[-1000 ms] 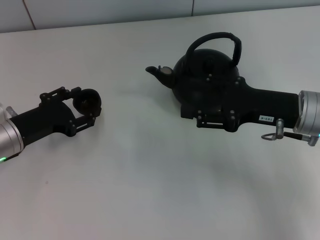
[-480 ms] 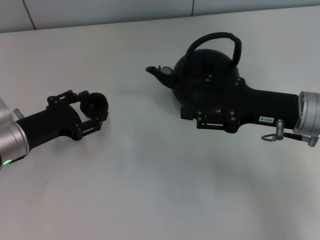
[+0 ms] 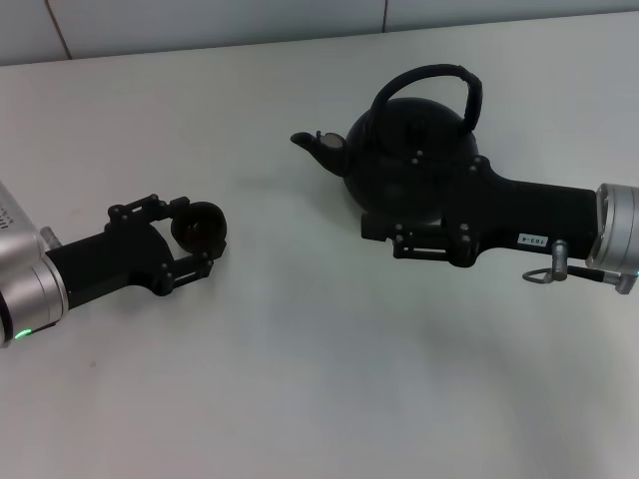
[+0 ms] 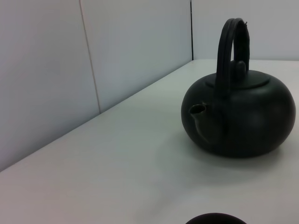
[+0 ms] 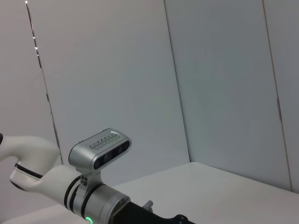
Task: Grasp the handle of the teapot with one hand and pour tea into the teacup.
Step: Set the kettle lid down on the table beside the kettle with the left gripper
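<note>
Two spill risks: jolting tiny dark round teacup (image 3: 200,224) pinched in left gripper (image 3: 196,233); tipping round black matte teapot (image 3: 404,135), right gripper (image 3: 439,178) hold untellable.

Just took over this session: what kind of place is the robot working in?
Probably a lab or test bench, not a kitchen: a plain white tabletop, bare grey panelled walls, and only the teapot and teacup set out.

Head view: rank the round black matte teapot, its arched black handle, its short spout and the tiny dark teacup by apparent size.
1. Round black matte teapot, partly hidden by the right gripper.
2. Arched black handle.
3. Tiny dark teacup, within the left gripper.
4. Short spout, close to the teacup's size.
</note>
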Available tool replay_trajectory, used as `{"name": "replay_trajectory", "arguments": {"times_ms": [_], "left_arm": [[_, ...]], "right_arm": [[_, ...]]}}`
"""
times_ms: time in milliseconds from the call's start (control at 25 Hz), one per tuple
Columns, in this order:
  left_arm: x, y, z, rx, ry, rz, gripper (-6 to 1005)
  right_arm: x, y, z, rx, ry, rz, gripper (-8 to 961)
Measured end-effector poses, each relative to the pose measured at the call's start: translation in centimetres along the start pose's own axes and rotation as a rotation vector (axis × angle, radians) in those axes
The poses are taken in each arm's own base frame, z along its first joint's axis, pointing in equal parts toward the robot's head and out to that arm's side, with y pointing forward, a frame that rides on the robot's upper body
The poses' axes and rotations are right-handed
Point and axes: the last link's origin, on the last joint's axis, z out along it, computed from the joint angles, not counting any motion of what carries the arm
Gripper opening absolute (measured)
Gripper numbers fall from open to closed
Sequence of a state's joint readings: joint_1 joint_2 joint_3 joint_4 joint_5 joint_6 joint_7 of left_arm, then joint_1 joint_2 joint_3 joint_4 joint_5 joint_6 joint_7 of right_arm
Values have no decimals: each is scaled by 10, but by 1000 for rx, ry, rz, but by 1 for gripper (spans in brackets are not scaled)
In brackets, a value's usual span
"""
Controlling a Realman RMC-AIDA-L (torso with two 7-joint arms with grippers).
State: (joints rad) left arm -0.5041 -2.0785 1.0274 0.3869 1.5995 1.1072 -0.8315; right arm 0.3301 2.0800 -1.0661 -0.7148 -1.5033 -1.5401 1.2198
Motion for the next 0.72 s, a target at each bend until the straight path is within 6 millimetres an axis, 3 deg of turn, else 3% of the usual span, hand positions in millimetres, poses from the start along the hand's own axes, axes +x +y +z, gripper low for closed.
{"name": "replay_trajectory", "arguments": {"times_ms": [720], "left_arm": [[-7,-1,2,23,-38,-10,699]], "right_arm": [[-1,-1,1,1,5,-9,752]]}}
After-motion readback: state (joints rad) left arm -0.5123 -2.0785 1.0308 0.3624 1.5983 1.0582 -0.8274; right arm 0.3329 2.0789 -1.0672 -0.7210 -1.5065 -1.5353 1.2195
